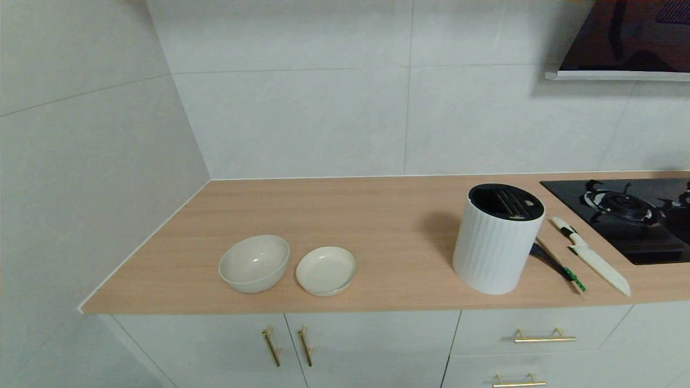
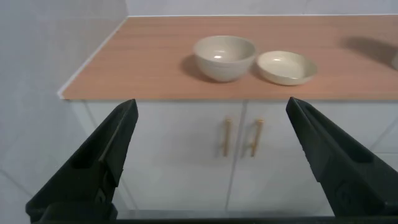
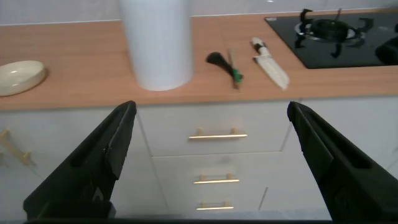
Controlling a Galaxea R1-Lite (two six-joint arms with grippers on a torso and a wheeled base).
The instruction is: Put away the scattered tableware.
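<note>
A cream bowl (image 1: 254,263) and a shallow cream dish (image 1: 326,270) sit side by side near the counter's front edge. To the right stands a white ribbed utensil holder (image 1: 498,240) with a slotted black top. Beside it lie a black-headed utensil with a green mark (image 1: 560,267) and a white knife (image 1: 590,256). My left gripper (image 2: 211,162) is open in front of the cabinet doors, below the bowl (image 2: 224,57) and dish (image 2: 286,66). My right gripper (image 3: 211,162) is open before the drawers, below the holder (image 3: 155,43), utensil (image 3: 225,65) and knife (image 3: 269,62).
A black gas hob (image 1: 625,213) is set into the counter at the right, with a range hood (image 1: 625,37) above it. Tiled walls close off the counter at the back and left. Cabinet doors and drawers with gold handles (image 1: 544,338) lie under the wooden counter (image 1: 334,210).
</note>
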